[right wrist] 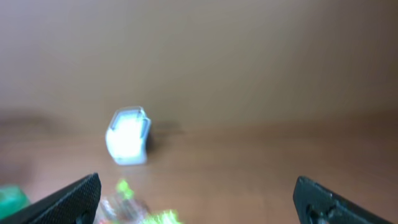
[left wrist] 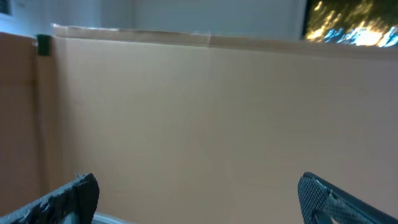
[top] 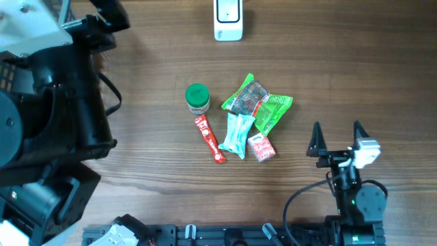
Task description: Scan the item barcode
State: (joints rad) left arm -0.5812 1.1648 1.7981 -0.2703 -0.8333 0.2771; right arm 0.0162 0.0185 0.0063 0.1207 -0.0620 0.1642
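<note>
A pile of items lies mid-table: a green-lidded jar (top: pixel 197 98), a red stick packet (top: pixel 209 139), a pale blue packet (top: pixel 237 134), a green snack bag (top: pixel 247 97) (top: pixel 274 111) and a small red box (top: pixel 261 147). The white barcode scanner (top: pixel 228 19) stands at the far edge, also blurred in the right wrist view as the scanner (right wrist: pixel 128 135). My right gripper (top: pixel 336 140) (right wrist: pixel 198 199) is open and empty, to the right of the pile and near the front. My left gripper (left wrist: pixel 199 199) is open and empty, facing a plain tan wall (left wrist: pixel 205 118). No barcode shows.
The left arm's bulky black body (top: pixel 54 102) fills the table's left side. A black rail (top: pixel 225 236) runs along the front edge. Bare wood lies between the pile and the scanner.
</note>
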